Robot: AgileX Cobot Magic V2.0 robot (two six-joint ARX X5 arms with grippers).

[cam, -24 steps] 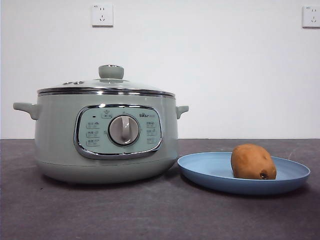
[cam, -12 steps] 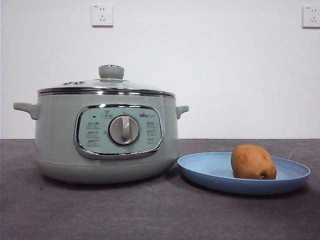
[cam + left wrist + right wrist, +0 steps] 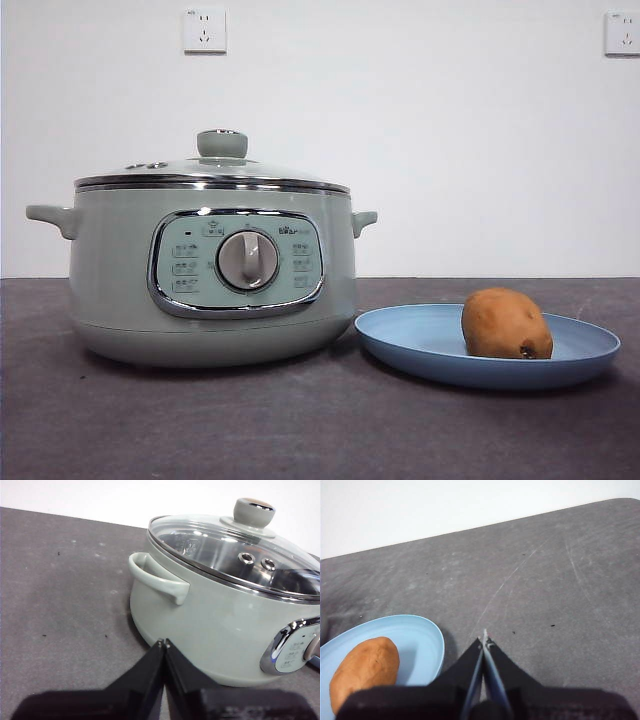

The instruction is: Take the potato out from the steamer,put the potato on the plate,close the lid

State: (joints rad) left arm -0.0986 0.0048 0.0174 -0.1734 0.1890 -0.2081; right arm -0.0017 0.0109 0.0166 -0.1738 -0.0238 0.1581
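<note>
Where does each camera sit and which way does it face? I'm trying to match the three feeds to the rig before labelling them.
Front view: low, near table height, looking level across at the steamer with its lid on, and the potato on the plate; no arm shows.
Left wrist view: on the left arm, looking at the steamer's handle side; the shut left gripper shows.
Right wrist view: on the right arm, looking over the plate's edge; the shut right gripper shows.
Shared: front and left see the steamer; front and right see the potato and plate.

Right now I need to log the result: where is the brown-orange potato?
In the front view the oval brown-orange potato lies on the shallow light-blue plate, right of the lidded pale-green steamer; neither hand touches it.
</note>
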